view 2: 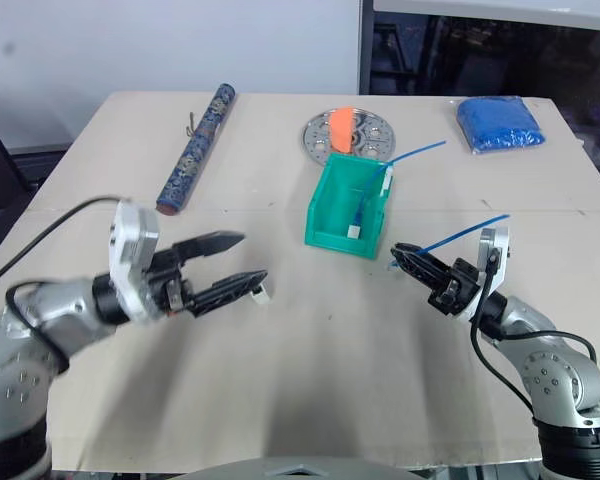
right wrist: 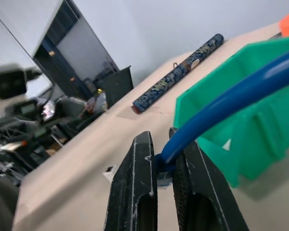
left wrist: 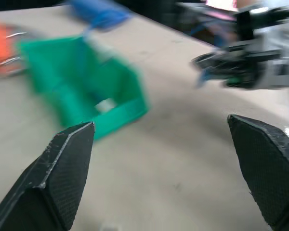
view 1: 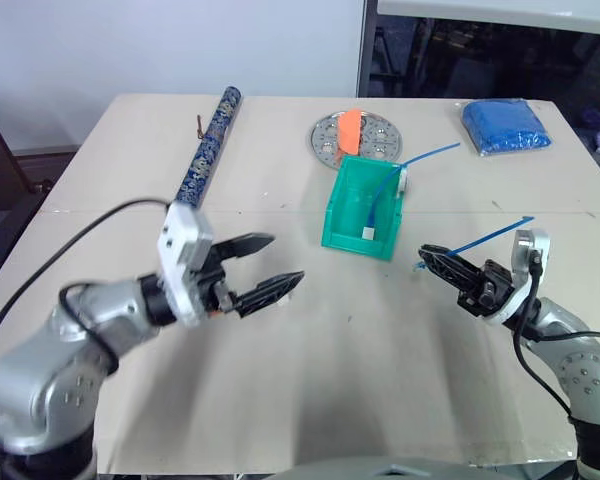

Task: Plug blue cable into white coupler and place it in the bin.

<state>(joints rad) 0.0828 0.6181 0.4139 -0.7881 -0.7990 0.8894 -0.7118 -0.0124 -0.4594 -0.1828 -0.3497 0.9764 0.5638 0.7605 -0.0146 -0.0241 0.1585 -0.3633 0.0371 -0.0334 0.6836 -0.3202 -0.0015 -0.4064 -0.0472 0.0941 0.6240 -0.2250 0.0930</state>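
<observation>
Right tool (view 1: 432, 258) clamped on blue cable (view 1: 490, 238) close to its plug end. Plug pokes forward past the fingertips, rest of the cable trails back up over the wrist. Held short like that probably to keep the tip stiff for insertion.

Left tool (view 1: 285, 259) spread wide, empty, hovering above counter (view 1: 310, 380), pointing across toward the right tool.

White coupler (view 2: 263, 293) lying loose on the counter just beside the lower left fingertip; cannot tell if touching. Likely the next pick, hence the wide spread.

Bin (view 1: 355, 240) standing mid-counter between and beyond both arms, open top facing up, ready for the drop. Already holds twin cable (view 1: 380, 200) with its white block (view 1: 368, 233); not the target.

Plugging not yet done: cable and coupler well apart.
</observation>
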